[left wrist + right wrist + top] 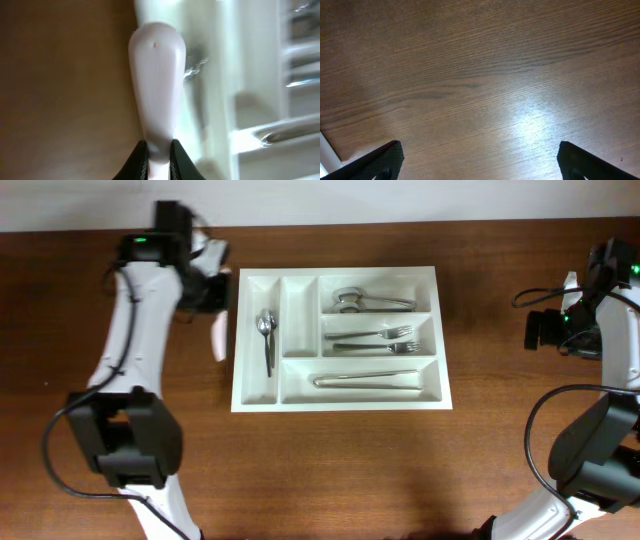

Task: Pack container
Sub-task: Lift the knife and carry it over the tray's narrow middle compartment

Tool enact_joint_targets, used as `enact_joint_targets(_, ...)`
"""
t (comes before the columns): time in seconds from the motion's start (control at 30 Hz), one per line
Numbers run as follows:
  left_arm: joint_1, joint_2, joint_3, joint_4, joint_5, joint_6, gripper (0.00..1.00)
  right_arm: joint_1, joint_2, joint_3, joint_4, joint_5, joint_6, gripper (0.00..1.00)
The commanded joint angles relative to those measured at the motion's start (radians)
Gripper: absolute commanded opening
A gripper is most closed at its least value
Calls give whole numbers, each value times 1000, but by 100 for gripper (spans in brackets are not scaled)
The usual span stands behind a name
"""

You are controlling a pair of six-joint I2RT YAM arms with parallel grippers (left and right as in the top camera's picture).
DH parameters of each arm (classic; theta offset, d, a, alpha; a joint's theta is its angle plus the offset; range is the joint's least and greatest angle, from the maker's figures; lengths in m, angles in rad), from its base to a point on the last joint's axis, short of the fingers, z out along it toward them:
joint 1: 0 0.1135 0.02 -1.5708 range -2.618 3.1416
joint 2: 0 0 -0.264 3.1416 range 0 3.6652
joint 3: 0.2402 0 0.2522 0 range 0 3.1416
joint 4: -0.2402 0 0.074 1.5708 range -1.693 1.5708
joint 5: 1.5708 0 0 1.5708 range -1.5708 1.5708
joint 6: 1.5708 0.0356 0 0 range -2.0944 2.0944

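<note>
The container [340, 405], a white cutlery tray, lies in the middle of the table. Its left narrow slot holds two spoons [267, 335]. The long slots hold spoons [370, 301], forks [375, 337] and knives [368, 381]. My left gripper [212, 305] hangs just left of the tray, shut on a long white plastic piece [218, 337] with a rounded end. In the left wrist view that white piece [156, 90] sticks out from the left gripper [159, 148], beside the tray wall [220, 100]. At the far right, my right gripper [540, 330] is open; the right wrist view shows the right gripper [480, 152] over bare wood.
The second narrow slot [299, 315] of the tray holds nothing. Brown wooden table [340, 470] runs all round the tray. Both arm bases stand at the front corners, left [125, 440] and right [595, 450].
</note>
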Motion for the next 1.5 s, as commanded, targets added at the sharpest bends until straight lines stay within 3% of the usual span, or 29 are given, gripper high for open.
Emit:
enact_joint_targets(0.0,-93,10,15,49,24,-95,2,5,-8,-2,0,5,4,99)
enact_joint_targets(0.3,-255,40,15,298,-11,-246,2,5,-8,-2,0,5,4,99)
enact_joint_targets(0.53,-271,130,15,304,-28,-404,2,5,-8,-2,0,5,4,99)
enact_joint_targets(0.87,-271,176,15,303,-37,-407,5,5,-8,-2,0,5,4,99)
enact_joint_targets(1.2,-270,179,15,304,-40,-402,28,5,-8,-2,0,5,4,99)
enact_joint_targets(1.27,-270,179,15,304,-40,-399,37,5,-8,-2,0,5,4,98)
enact_joint_targets(1.37,-270,179,15,304,-40,-396,38,5,-8,-2,0,5,4,99)
enact_joint_targets(1.47,-270,178,22,301,-35,-395,57,5,-8,-2,0,5,4,99)
